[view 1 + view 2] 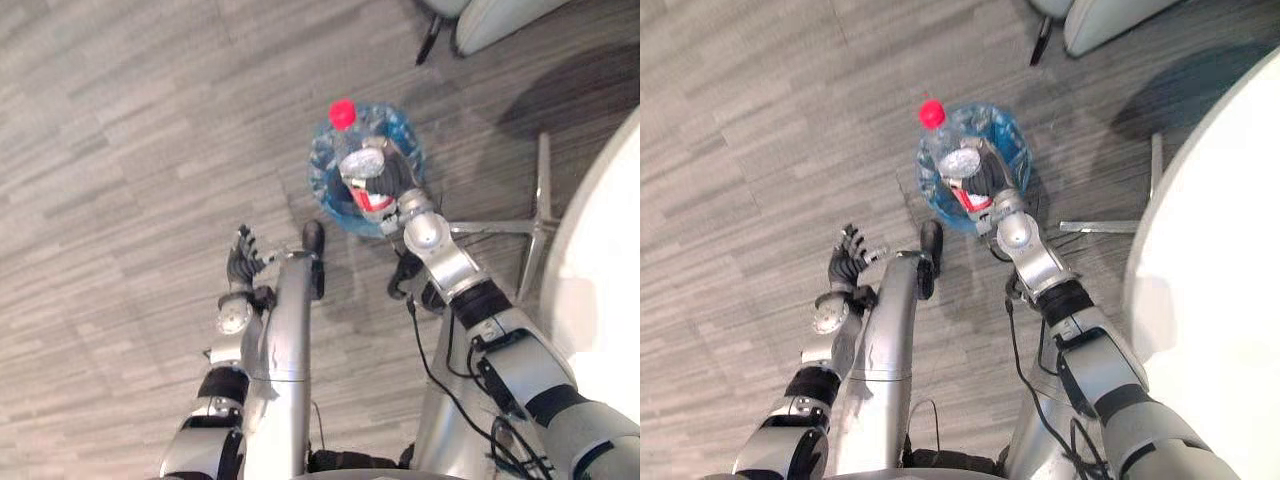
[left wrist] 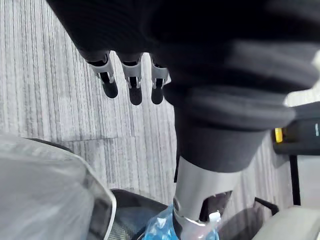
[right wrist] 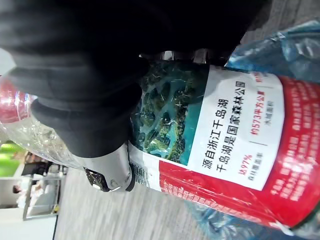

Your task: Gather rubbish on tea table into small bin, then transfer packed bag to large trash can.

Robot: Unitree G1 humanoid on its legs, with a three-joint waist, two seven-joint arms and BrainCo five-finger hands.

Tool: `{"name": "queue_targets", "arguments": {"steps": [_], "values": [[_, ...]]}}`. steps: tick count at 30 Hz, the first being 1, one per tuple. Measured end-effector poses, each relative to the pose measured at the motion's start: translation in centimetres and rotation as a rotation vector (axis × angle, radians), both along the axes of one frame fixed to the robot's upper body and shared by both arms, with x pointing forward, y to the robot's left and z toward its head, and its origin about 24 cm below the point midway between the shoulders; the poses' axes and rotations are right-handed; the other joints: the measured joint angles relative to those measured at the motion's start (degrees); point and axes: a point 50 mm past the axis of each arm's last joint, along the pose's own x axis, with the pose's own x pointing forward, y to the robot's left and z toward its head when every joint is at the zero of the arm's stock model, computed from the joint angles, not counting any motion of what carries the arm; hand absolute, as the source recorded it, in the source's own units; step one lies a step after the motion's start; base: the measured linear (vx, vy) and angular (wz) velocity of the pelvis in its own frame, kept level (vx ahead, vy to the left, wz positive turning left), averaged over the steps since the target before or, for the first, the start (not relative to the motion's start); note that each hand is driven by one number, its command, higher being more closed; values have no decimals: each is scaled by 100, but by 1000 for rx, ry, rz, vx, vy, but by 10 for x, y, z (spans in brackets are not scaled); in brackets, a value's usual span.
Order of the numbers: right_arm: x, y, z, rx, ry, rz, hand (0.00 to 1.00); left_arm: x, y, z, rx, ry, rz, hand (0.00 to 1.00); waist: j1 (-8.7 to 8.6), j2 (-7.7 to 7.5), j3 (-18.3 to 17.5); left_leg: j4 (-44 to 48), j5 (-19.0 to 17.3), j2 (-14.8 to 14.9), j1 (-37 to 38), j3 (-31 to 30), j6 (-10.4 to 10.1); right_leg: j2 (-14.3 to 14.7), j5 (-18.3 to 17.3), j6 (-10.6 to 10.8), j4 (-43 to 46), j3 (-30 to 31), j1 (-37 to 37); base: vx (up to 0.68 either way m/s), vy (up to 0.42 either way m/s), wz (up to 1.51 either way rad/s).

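Blue crinkled plastic bag (image 1: 405,130) lines the small round bin (image 1: 318,180), which stands on the grey wood-pattern floor (image 1: 120,120), and this bin is where the step happens. The right hand (image 1: 987,188) is over the opening of the bin and grips a clear plastic bottle with a red and white label (image 1: 362,168); in the right wrist view its silver thumb (image 3: 107,172) presses on the label, so I judge the hold to be firm. The body of the bottle lies across the opening, while its red cap (image 1: 343,113) reaches past the rim on the far side of the bin from the robot. To do this step well, I think the hand should bring the cap end inside the rim first and open the fingers only when the whole bottle is over the bag, otherwise it may tip out onto the floor. Whether the bottle already rests on the lining I cannot tell, and what else is in the bin is hidden by the hand and bottle. The left hand (image 1: 243,258) hangs near the bin on the robot's left, fingers straight and holding nothing. A white round table (image 1: 600,270) is near the bin, on the robot's right.
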Motion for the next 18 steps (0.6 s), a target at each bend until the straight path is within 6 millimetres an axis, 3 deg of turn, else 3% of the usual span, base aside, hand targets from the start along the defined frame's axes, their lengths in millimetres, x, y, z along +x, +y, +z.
{"name": "queue_targets", "arguments": {"steps": [1, 4, 15, 18], "values": [[1, -2, 0, 7, 1, -13, 0, 0, 2, -1, 1, 7, 9, 0, 12, -1, 0, 25, 21, -5, -104, -21, -38, -5, -20, -19, 60, 1, -111, -64, 11, 13], [2, -2, -1, 27, 8, -25, 0, -5, 9, -10, 3, 50, 33, 0, 11, -3, 0, 15, 46, 11, -235, -46, -78, -2, -78, -11, 130, -6, -260, -40, 10, 7], [2, 1, 0, 77, 5, -41, 0, -6, 17, -11, 18, 57, 48, 0, -11, -45, -21, -236, 289, 167, -290, -9, -203, 0, -148, -68, 131, -129, -349, -16, -3, 5], [-7, 5, 3, 62, -45, -19, 0, -7, 18, -12, 19, 62, 49, 0, -10, -159, -81, -263, 314, 178, -276, -9, -191, 12, -145, -70, 108, -137, -341, -2, 9, -1]]}}
